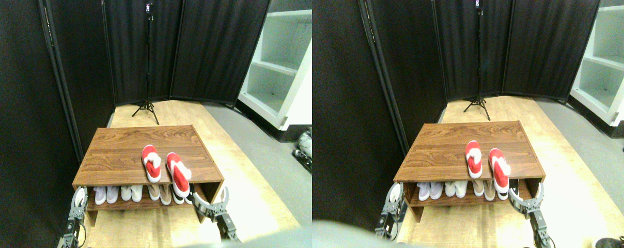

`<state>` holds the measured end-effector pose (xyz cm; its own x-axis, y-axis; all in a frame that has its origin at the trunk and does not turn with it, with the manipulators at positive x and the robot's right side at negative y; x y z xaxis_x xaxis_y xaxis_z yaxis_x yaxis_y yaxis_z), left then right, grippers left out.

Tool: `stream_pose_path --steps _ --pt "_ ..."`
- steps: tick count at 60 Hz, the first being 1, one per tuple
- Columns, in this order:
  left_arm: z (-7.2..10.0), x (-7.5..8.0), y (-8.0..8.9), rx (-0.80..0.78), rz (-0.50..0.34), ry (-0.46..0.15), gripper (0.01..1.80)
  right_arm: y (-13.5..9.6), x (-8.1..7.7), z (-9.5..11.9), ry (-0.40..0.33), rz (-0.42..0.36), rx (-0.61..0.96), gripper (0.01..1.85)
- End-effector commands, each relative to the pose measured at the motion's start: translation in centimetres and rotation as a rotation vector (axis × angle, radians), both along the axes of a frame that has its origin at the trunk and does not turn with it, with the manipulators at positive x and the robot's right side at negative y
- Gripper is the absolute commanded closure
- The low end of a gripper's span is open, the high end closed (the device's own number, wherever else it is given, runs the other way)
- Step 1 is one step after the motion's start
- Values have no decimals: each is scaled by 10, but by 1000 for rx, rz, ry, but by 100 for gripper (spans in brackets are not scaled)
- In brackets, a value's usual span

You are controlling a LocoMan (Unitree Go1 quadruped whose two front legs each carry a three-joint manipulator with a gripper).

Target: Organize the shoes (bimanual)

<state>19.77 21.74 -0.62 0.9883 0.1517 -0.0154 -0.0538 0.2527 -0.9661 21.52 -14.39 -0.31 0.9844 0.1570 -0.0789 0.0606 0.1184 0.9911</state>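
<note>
Shoes: two red slip-ons with white lining, both on top of the rack [136, 150], right of centre, toes pointing away from the robot.
Left shoe [151, 163]: lies wholly on the top board, angled slightly leftward.
Right shoe [178, 173]: sits nearer the front, its heel at or just over the front edge; the pair is side by side but not level and not quite parallel.
Lower shelf [141, 202]: filled with a row of pale pairs [131, 193], plus a dark-and-white one at the right end.
Left gripper [78, 201]: low beside the rack's left front corner, well apart from the red shoes; jaws appear apart, holding nothing.
Right gripper [210, 202]: at the rack's right front corner, below the right shoe, not touching it; jaws spread, empty.
Done: seemingly nothing secured yet; neither shoe is gripped.
Left: judged, grasp each shoe, then line the pair up evenly.
</note>
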Motion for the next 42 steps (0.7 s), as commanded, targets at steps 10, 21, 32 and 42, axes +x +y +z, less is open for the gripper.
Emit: stream_pose_path --steps 10,21,32,42 --pt "6 2 0 21 19 -27 180 22 7 -12 9 49 49 19" --pt "7 0 1 35 23 -30 180 34 22 -30 28 89 84 23" --pt "7 -2 3 43 35 -31 180 39 36 -40 58 94 96 28" --pt "9 -5 5 42 44 -27 180 41 50 -50 85 76 106 29"
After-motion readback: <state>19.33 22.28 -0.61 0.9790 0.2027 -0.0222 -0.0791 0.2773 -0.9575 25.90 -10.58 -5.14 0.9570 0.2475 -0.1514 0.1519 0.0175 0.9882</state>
